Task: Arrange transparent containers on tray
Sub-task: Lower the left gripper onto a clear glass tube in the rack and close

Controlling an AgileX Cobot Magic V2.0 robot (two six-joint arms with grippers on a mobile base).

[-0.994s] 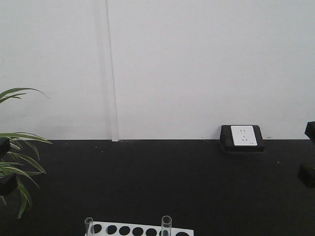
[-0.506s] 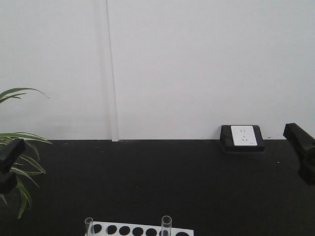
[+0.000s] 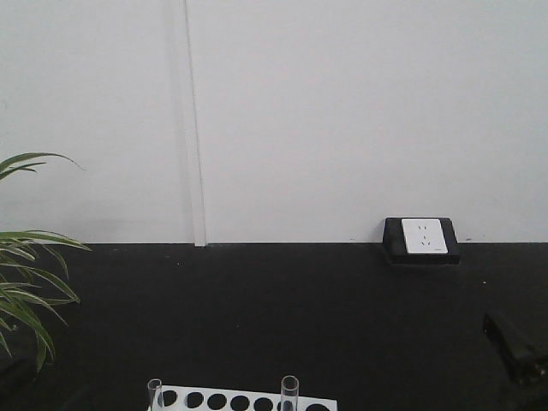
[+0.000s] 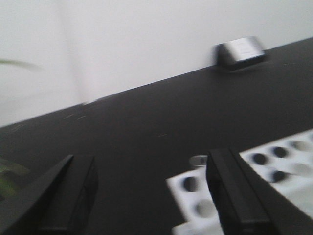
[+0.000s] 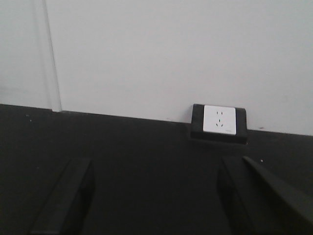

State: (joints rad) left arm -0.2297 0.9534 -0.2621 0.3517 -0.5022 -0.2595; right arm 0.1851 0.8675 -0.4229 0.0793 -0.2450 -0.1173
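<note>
Test tubes, two in number, are seen standing upright in a rack at the bottom edge of the front view. One is set at the rack's left end and the other several holes to its right. They are slim, clear and colourless, each with a round open rim. The rack is a flat white plate pierced by a row of round dark holes, and it is laid on a matt black table.

In the left wrist view, which is blurred by motion, the left gripper is shown with its two black, blocky fingers spread wide and nothing held between them. A corner of the rack lies beneath its right finger. The right gripper is likewise spread, with bare table between its dark, wedge-shaped fingers.

At the far edge of the table, against a plain white wall, a socket is seen: a white square face with small slots, set in a black block with rounded corners. No writing can be read on it. Long, narrow green leaves of a plant are seen at the left edge of the front view.
</note>
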